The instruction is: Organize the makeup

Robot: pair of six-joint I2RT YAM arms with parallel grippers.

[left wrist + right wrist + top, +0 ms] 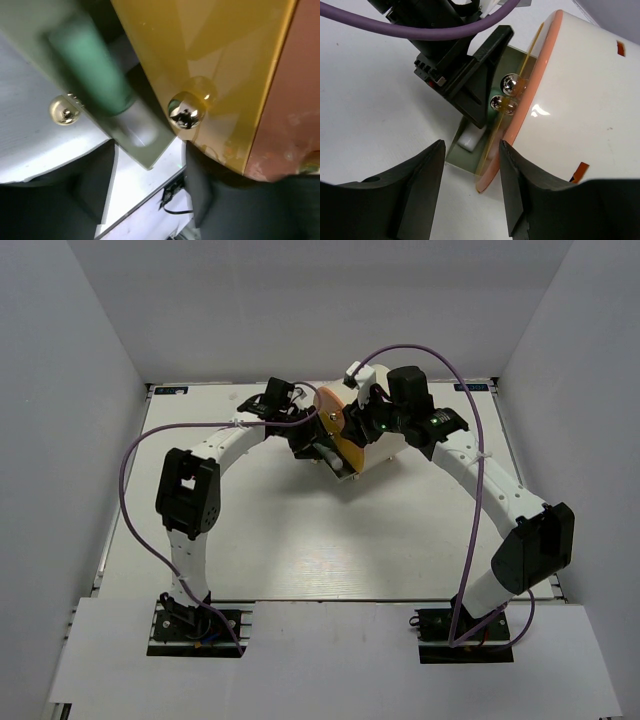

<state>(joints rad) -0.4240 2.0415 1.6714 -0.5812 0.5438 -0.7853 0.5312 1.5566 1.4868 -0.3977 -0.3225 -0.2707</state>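
Your left wrist view shows the mint green tube (95,70), on a grey tray (145,147) near a gold knob (186,111); the left jaws stand apart, empty. The right wrist view shows the right jaws spread before the cream drum (585,90). From above, the drum sits far centre on the white surface (330,540), grey walls (60,390) around

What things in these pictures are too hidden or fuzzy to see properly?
- Green tube: left wrist view, blurred because it is moving.
- Inside the drum: right wrist view, its white wall hides it.
- Drum's front: top view, the arms cross over it and it is too small.
- Other makeup: no view shows it clearly.
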